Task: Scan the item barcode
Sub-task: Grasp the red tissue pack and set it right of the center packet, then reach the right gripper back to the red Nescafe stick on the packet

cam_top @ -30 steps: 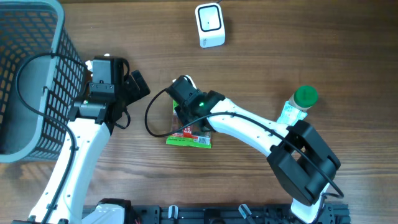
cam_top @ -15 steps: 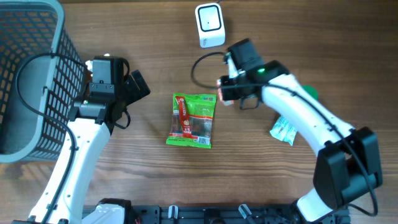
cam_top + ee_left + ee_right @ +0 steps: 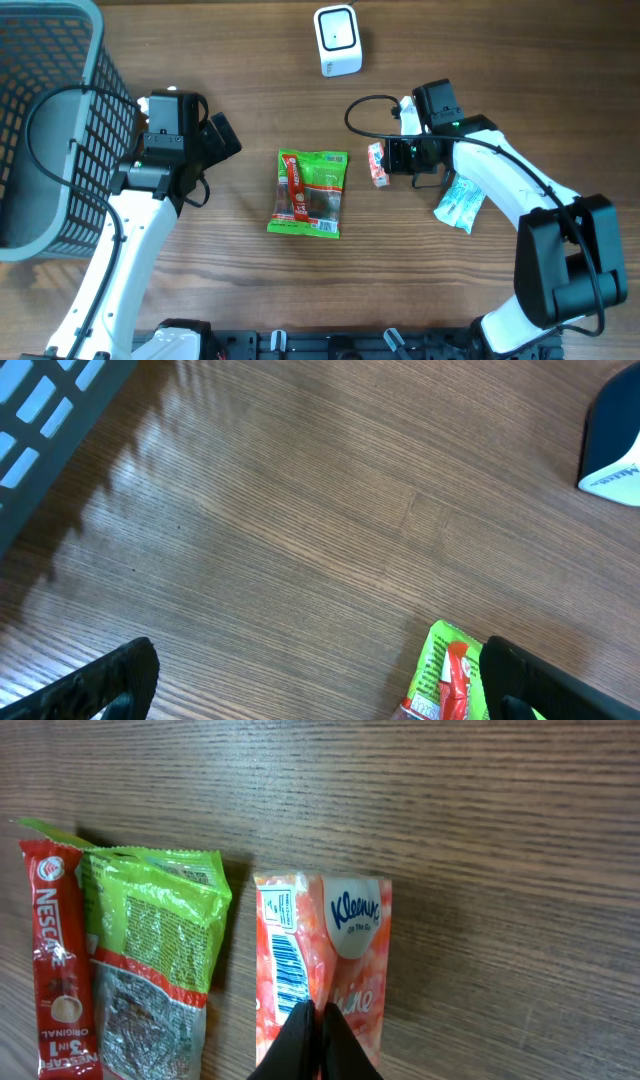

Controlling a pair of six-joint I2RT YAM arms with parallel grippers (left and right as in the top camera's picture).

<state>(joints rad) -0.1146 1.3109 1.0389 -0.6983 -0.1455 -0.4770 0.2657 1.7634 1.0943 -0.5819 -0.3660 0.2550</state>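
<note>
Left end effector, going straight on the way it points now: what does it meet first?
Probably the bare wooden table: the open left end effector faces only wood. The green packet lies off-centre, near one side, and the white scanner sits further aside. Depth is unclear.

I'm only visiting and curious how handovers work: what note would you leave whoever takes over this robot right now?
Left gripper: open, empty, near the grey mesh basket.
Right gripper: shut on the red Kleenex tissue pack, barcode visible.
White box-shaped scanner: farther back, apart from the pack.
Done: pack gripped. Left: show its barcode to the scanner.
</note>
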